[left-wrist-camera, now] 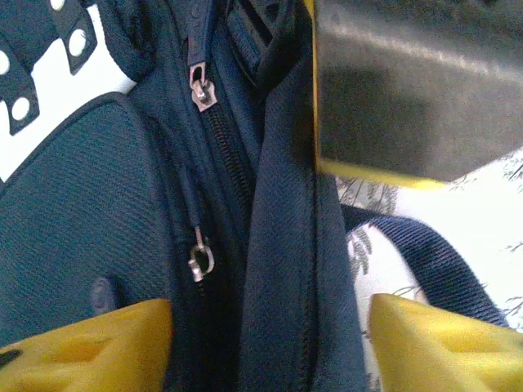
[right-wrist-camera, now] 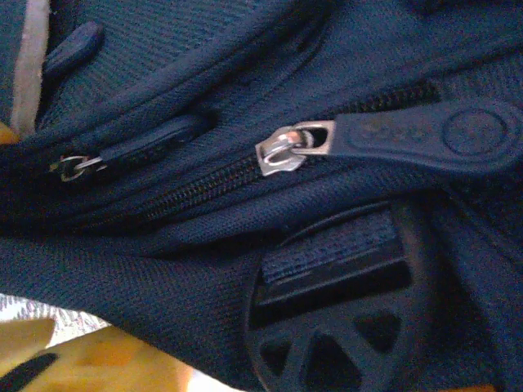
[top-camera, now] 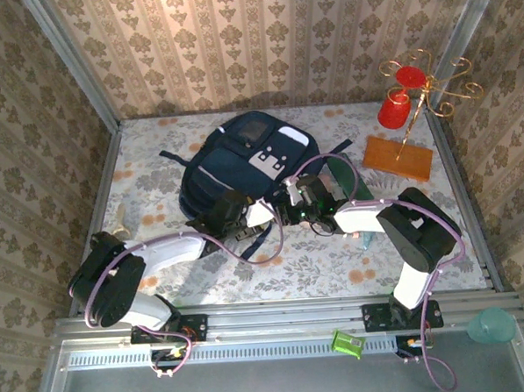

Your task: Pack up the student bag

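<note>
Student bag (top-camera: 243, 162): flat at the centre of the table (top-camera: 336, 262), patches up. Both arms meet at its near edge.

Left gripper (left-wrist-camera: 270, 343): jaws wide, straddling a fabric fold beside the zip, probably so you can pin it.

Right gripper (top-camera: 299, 198): hovers close over the zip pull (right-wrist-camera: 409, 135). You cannot tell its jaw gap.

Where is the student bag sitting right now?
Top view: the student bag lies on the table slightly left of centre, the left gripper and right gripper at its near edge, a wooden board to its right.
</note>
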Motion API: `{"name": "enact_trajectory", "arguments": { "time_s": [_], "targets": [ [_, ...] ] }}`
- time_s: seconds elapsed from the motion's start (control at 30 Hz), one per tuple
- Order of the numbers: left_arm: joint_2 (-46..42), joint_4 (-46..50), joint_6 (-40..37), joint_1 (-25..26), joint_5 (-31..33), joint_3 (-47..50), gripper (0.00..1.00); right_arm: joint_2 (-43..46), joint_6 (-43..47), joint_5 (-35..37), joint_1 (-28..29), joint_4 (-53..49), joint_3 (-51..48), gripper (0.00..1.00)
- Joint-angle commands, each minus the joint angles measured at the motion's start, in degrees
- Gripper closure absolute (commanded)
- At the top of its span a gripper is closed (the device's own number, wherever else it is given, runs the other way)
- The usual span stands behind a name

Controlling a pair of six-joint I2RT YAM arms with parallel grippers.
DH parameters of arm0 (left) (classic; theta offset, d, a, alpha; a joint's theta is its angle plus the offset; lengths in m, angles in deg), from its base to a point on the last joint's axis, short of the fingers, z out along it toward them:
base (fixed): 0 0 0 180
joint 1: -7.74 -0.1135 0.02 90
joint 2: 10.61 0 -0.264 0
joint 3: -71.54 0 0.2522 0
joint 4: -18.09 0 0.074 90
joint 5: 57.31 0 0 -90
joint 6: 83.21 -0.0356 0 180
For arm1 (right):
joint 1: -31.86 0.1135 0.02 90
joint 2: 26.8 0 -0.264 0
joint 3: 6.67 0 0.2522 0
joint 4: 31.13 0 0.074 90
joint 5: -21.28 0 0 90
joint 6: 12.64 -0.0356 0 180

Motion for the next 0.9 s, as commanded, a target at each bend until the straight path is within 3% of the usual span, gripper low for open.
{"name": "enact_trajectory", "arguments": {
  "time_s": [0.0,0.3,0.33,0.4,0.87],
  "targets": [
    [0.51,-1.35,-0.84,-1.2,0.29,-1.09,0.47,-0.47,1.65,0.08,-0.18,-0.85,0.43,0.61],
    [-0.36,-2.5,0.61,-4.46,-0.91,-0.45,0.84,2.05,1.86,2.42,-0.18,-1.14,-2.39,0.94],
    [-0.66,-2.34,0.81,-4.71,-1.25,-0.53,0.91,2.29,1.87,2.7,-0.19,-1.22,-2.39,0.97],
    [-1.5,-1.72,1.24,-5.17,-1.91,-0.5,0.97,2.83,1.99,3.65,-0.19,-1.76,-2.27,1.0],
    [-10.78,-0.41,5.21,-8.22,-6.99,3.65,1.0,8.19,-3.07,18.12,-3.79,-11.37,-1.77,1.0]
  ]
}}
